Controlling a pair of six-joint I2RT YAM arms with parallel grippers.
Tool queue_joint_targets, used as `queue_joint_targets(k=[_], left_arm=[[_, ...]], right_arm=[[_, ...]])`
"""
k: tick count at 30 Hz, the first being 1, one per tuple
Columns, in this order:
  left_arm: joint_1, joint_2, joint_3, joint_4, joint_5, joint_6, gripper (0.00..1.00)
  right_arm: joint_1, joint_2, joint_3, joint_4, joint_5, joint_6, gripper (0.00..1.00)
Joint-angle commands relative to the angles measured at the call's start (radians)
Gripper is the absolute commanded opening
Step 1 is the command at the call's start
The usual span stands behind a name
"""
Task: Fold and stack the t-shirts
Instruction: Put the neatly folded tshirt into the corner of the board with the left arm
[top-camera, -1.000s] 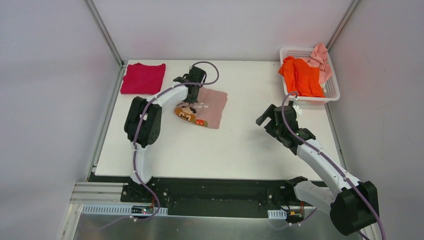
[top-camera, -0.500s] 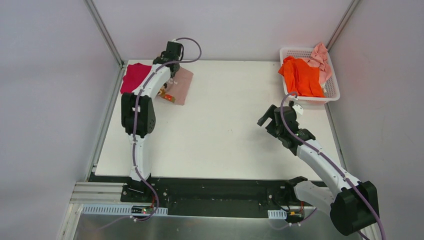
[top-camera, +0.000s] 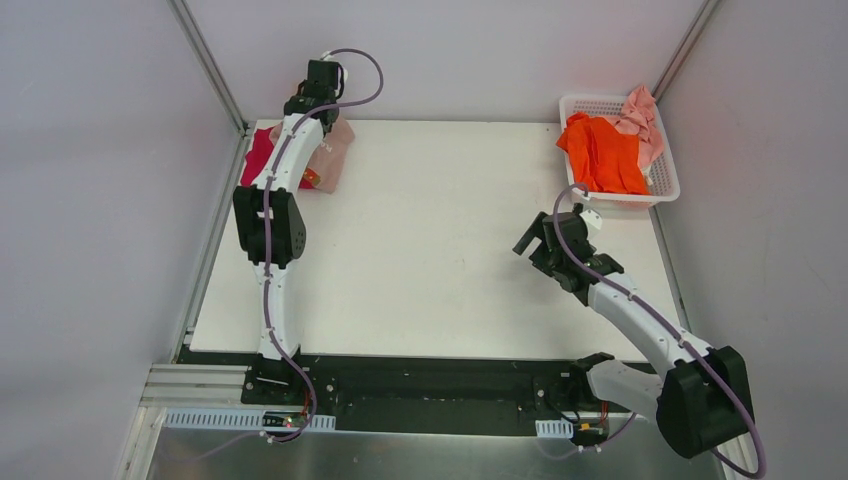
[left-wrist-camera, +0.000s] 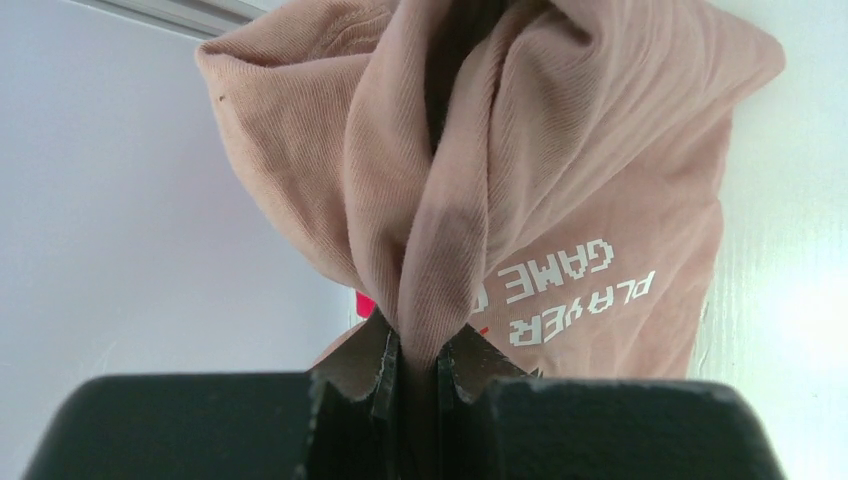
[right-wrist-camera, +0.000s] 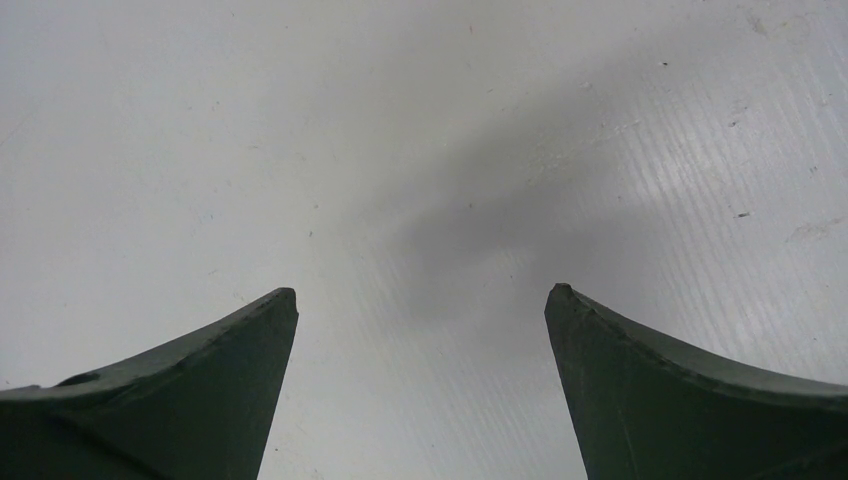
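Reaching into far-left corner, left arm (top-camera: 278, 165) outstretched, left jaws clamped on beige t-shirt (left-wrist-camera: 600, 150), right jaws apart above table (right-wrist-camera: 420, 120).

The left arm (top-camera: 268, 215) and the right arm (top-camera: 640, 316) share one build: slim white links between bulky black joints. A thin mauve cable (top-camera: 381, 78) trails along each. The fingers (right-wrist-camera: 190, 400) are dark, tapering wedges.

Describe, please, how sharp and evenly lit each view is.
Top external: sharp, evenly lit, a faint red cast on the wall beside the orange t-shirt. Left wrist: the beige t-shirt is crisp, its print readable; the left fingers are near-black; the table is washed out at right. Right wrist: the right fingers are dark, with a diffuse shadow and streaky sheen on the table.
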Motion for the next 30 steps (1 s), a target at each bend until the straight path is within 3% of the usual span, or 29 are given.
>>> queue_joint_targets(k=[1,13,30], left_arm=[[0.009,-0.03,0.086,0.018,0.02,0.022,0.0],[0.069,-0.045,0.049,0.006,0.06,-0.027,0.0],[0.266,0.223,0.225,0.022,0.229,0.018,0.0]], right_arm=[[0.006,0.006,0.026,0.018,0.038,-0.013,0.99],[0.007,0.01,0.028,0.008,0.051,-0.012,0.99],[0.035,0.1,0.092,-0.06,0.121,0.013,0.99]])
